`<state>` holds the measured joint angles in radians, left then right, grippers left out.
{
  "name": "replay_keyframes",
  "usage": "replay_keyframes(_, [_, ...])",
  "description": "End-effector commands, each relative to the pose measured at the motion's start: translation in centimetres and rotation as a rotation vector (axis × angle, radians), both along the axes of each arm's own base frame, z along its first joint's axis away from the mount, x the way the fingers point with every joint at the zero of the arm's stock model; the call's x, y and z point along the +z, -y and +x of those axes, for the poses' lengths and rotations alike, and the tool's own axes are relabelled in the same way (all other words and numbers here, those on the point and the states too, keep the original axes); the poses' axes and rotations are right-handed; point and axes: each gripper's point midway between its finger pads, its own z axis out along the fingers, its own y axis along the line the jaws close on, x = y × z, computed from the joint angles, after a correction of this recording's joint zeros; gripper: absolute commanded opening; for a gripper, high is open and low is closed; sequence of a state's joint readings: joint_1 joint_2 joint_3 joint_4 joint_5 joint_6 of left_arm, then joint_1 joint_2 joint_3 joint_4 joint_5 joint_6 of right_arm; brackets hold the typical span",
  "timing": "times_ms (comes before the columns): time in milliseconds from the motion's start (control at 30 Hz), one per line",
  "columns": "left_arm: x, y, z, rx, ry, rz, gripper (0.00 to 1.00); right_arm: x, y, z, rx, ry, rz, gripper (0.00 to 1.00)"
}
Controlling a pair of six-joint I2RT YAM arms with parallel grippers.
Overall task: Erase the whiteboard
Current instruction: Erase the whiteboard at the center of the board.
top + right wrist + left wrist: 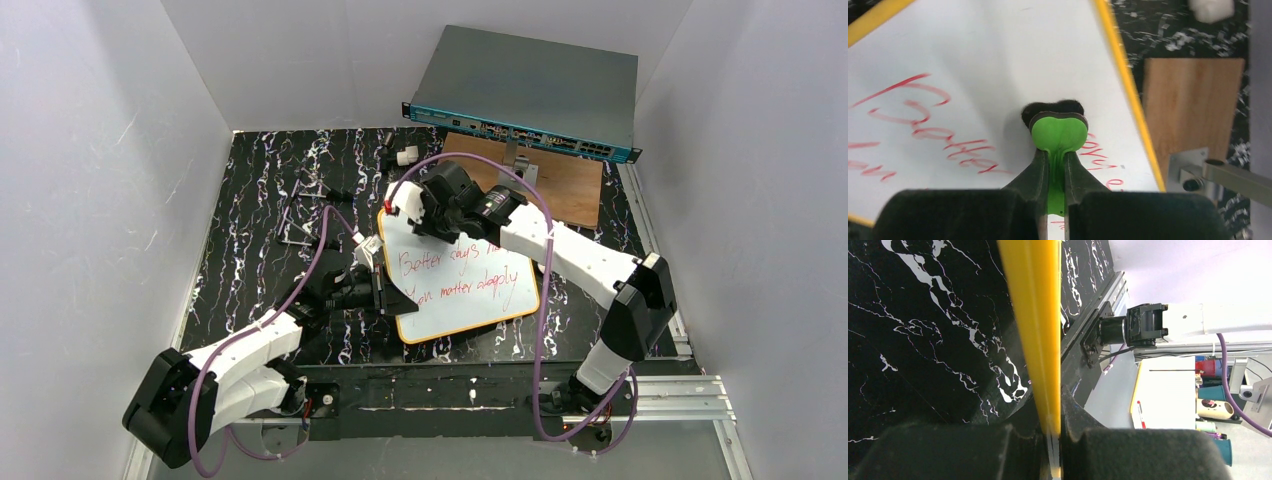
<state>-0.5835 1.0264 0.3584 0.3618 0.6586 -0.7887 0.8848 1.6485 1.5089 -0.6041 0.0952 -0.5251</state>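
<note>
Just past the arm bases, the whiteboard (pixel 470 290) is held up mid-table above the black, white-veined tabletop (pixel 250 200). Its long axis runs roughly left to right, and its red handwriting (pixel 455 275) reads upright from the arms' side.

The left gripper (pixel 378 285) is clamped on the board's left yellow rim; the wrist view shows the rim edge-on between its fingers. Farther in, the right gripper (pixel 1057 165) pinches a green eraser (pixel 1058 131) whose dark pad sits against the white surface near the board's far-left corner.

Beyond the board lies a brown wooden board (pixel 570 185), and a grey network switch (pixel 530 95) with a teal front stands above it at the back. Plain white walls (pixel 100 150) close in three sides.

Counted: two arms, one whiteboard with three lines of writing, one eraser, one wooden board and one switch.
</note>
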Motion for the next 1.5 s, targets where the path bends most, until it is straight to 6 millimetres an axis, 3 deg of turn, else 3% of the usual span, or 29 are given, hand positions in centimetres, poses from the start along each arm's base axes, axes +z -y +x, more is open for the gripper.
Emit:
replay_keyframes(0, [1.8,0.7,0.7,-0.063,0.180,-0.015,0.00,-2.2,-0.2,-6.3,0.253,-0.217,-0.021,0.01])
replay_keyframes(67, [1.8,0.7,0.7,-0.064,0.178,-0.015,0.00,-2.1,-0.2,-5.2,0.194,-0.184,-0.020,0.01])
replay_keyframes(200, [1.9,0.7,0.6,-0.062,0.175,-0.020,0.00,0.2,0.5,1.6,-0.111,0.047,0.008,0.01])
replay_keyframes(300, [1.9,0.7,0.6,-0.061,0.174,-0.027,0.00,1.6,0.6,3.4,-0.194,0.105,0.039,0.01])
replay_keyframes(367, [1.8,0.8,0.6,-0.065,0.170,-0.028,0.00,0.2,0.8,2.7,-0.142,0.078,-0.002,0.01])
replay_keyframes(433, [1.9,0.8,0.6,-0.066,0.167,-0.034,0.00,-2.1,0.9,-2.0,0.076,-0.088,-0.060,0.01])
replay_keyframes(533, [2.1,0.9,0.6,-0.066,0.169,-0.043,0.00,-3.0,0.8,-5.2,0.226,-0.170,-0.068,0.01])
replay_keyframes(600, [2.0,0.9,0.5,-0.069,0.165,-0.042,0.00,-1.4,1.5,0.6,-0.041,0.014,-0.053,0.01])
replay_keyframes(633, [2.0,0.9,0.4,-0.068,0.165,-0.041,0.00,-0.6,1.8,1.9,-0.099,0.047,-0.035,0.01])
replay_keyframes(667, [2.0,0.8,0.4,-0.067,0.166,-0.043,0.00,0.0,2.1,2.9,-0.143,0.082,-0.028,0.01])
replay_keyframes(767, [2.2,0.9,0.4,-0.067,0.168,-0.051,0.00,-0.3,2.7,3.4,-0.158,0.096,-0.042,0.01])
replay_keyframes(900, [2.2,1.0,0.4,-0.069,0.165,-0.054,0.00,-1.5,3.1,2.3,-0.106,0.058,-0.076,0.01])
replay_keyframes(933, [2.2,0.9,0.4,-0.069,0.165,-0.054,0.00,-1.8,2.8,1.5,-0.058,0.025,-0.073,0.01])
replay_keyframes(1033, [2.2,1.0,0.4,-0.071,0.165,-0.055,0.00,-3.2,2.0,-3.4,0.155,-0.165,-0.076,0.01])
replay_keyframes(1133, [2.2,1.1,0.4,-0.075,0.164,-0.054,0.00,-3.7,1.5,-5.1,0.225,-0.198,-0.083,0.01])
replay_keyframes(1233, [2.1,1.0,0.4,-0.075,0.159,-0.052,0.00,-3.2,1.1,-3.6,0.157,-0.153,-0.070,0.01])
replay_keyframes(1367, [2.1,1.0,0.4,-0.075,0.160,-0.051,0.00,-0.7,1.7,2.2,-0.111,0.036,-0.027,0.01])
replay_keyframes(1467, [2.1,1.0,0.3,-0.078,0.161,-0.051,0.00,0.6,2.6,4.5,-0.222,0.093,0.004,0.01])
